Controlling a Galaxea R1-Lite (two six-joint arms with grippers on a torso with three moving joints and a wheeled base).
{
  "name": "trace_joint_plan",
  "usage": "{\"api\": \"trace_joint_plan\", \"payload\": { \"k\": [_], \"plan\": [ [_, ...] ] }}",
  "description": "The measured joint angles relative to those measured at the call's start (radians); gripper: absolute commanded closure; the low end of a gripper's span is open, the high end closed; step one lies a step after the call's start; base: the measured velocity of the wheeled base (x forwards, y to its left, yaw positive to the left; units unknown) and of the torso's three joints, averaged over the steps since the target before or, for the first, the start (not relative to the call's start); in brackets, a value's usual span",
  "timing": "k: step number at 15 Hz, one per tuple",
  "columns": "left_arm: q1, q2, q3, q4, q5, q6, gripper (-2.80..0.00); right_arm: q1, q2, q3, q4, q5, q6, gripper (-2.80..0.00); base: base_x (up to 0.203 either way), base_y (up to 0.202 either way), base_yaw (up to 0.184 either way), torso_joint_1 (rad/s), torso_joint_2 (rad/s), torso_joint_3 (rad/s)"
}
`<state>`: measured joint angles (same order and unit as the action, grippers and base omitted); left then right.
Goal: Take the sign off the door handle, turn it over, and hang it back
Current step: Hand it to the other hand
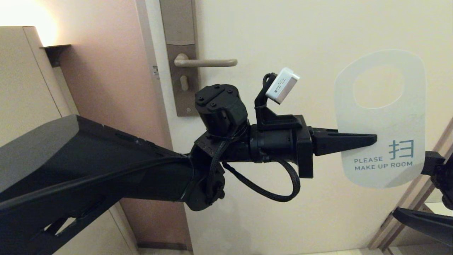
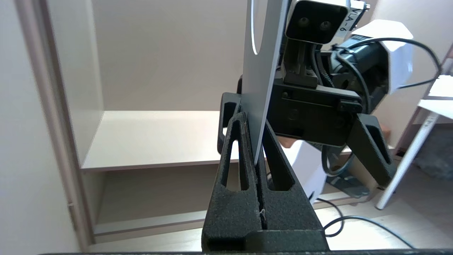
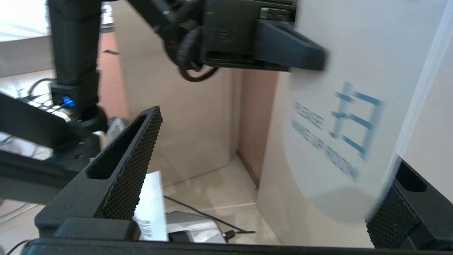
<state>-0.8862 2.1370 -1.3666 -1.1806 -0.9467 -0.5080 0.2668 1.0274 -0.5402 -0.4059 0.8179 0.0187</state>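
Observation:
The sign (image 1: 385, 117) is off the door and held in the air at the right, its white "PLEASE MAKE UP ROOM" face towards me and its oval hole at the top. My left gripper (image 1: 371, 140) is shut on the sign's left edge, reaching in level from the left. In the left wrist view the sign (image 2: 263, 71) stands edge-on between the pressed fingertips (image 2: 247, 124). The door handle (image 1: 208, 63) is bare, up and to the left. My right gripper (image 3: 269, 170) is open just below and right of the sign (image 3: 347, 106), one finger (image 3: 400, 212) near its lower edge.
A tall brown backplate (image 1: 182, 71) carries the handle on the cream door (image 1: 283, 35). A beige cabinet (image 1: 28, 88) stands to the left and a door frame (image 1: 407, 212) runs at the lower right. Cables (image 3: 212, 219) lie on the floor below.

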Motion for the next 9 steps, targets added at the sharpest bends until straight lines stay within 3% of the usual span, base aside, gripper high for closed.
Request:
{"api": "trace_joint_plan", "payload": {
  "k": [9],
  "plan": [
    [-0.002,0.007,0.002,-0.02,0.008,-0.006,0.0,0.021,0.023,-0.013,-0.006,0.0,-0.001,-2.8,0.0,0.0,0.0,0.0,0.0,0.0]
  ]
}}
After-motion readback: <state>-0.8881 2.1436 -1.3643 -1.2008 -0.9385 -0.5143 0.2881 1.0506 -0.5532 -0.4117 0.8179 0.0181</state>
